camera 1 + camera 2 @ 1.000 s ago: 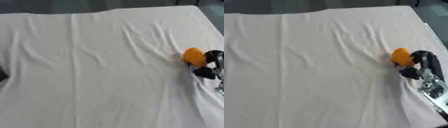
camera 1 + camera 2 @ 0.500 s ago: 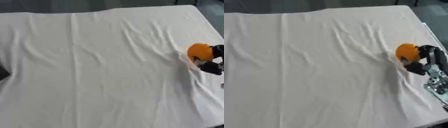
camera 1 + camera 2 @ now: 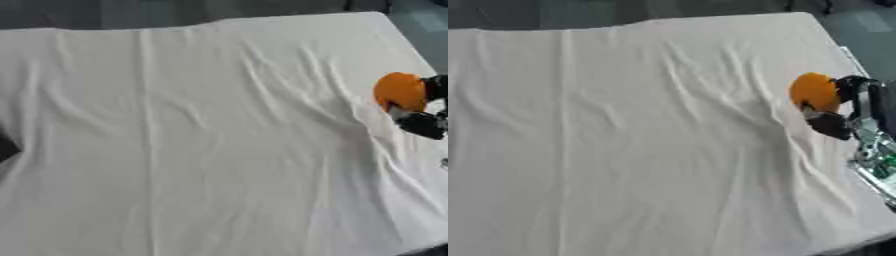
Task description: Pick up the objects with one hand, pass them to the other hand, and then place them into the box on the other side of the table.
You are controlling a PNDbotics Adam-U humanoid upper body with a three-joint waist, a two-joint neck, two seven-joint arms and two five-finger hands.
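A round orange object is held at the right side of the table, just above the white cloth. My right hand comes in from the right edge with its black fingers and thumb curled round the orange object. Part of that hand's silver forearm shows below it. My left hand appears in neither view. No box is visible.
A wrinkled white cloth covers the whole table. A small dark shape sits at the left edge of the left eye view. The table's far edge borders a dark floor.
My right hand has carried the orange object up and toward the far right over the last second. The cloth has been drawn up into a fold near that hand.
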